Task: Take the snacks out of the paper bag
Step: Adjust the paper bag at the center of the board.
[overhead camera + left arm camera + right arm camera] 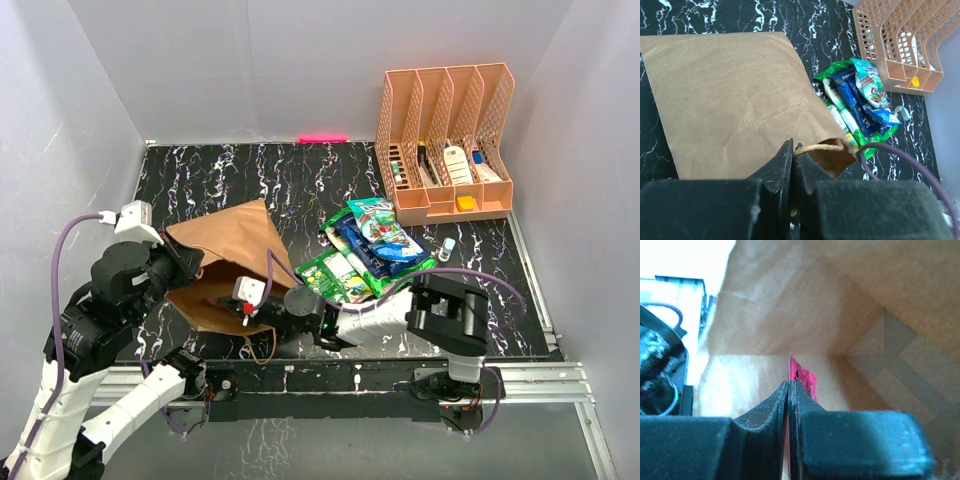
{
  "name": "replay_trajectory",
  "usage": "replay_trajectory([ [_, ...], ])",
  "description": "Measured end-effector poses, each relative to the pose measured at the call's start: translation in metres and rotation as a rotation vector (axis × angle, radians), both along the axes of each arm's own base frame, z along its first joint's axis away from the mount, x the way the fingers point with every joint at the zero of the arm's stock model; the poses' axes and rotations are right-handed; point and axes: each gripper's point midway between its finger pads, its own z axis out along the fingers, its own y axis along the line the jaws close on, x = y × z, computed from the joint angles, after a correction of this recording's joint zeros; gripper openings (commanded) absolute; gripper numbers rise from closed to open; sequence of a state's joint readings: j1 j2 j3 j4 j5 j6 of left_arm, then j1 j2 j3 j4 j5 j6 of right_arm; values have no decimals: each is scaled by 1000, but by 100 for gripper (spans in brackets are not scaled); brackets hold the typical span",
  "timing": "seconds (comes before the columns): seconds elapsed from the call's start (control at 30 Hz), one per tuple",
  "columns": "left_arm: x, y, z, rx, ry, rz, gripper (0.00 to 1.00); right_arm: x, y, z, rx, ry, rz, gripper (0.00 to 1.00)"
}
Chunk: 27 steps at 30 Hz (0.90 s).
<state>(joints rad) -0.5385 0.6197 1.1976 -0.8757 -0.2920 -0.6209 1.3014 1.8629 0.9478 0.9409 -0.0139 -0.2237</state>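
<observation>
The brown paper bag (pixel 232 240) lies on its side at the table's left, its mouth facing the near edge. My left gripper (pixel 192 268) is shut on the bag's twisted handle (pixel 821 147) and holds the mouth open; it also shows in the left wrist view (pixel 793 147). My right gripper (pixel 789 385) is inside the bag (pixel 790 300), shut on a small red packet (pixel 803 375). In the top view it sits in the bag's mouth (pixel 228 302). A large green packet (pixel 338 276), a dark blue one (pixel 362 248) and a teal-green one (pixel 380 226) lie piled right of the bag.
An orange slotted file rack (pixel 445 140) with small bottles and tubes stands at the back right. A small pale item (pixel 447 246) lies right of the packets. A pink strip (pixel 322 139) lies at the back edge. White walls enclose the table.
</observation>
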Motion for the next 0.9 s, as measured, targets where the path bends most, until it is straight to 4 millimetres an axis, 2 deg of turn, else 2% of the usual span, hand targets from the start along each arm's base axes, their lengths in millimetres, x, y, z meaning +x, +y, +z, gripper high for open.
replay_trajectory([
  [0.1,2,3,-5,13,20,22,0,-7,-9,26,41,1,4,7],
  [0.3,7,9,-11,42,45,68,0,-12,-38,81,122,-3,-9,7],
  [0.43,10,13,-6,58,38,88,0,-15,-60,103,143,4,-26,7],
  [0.67,18,11,21,76,-18,78,0,-20,-106,134,140,13,-70,7],
  [0.9,41,2,63,65,-70,91,0,-17,-156,176,155,7,-156,7],
])
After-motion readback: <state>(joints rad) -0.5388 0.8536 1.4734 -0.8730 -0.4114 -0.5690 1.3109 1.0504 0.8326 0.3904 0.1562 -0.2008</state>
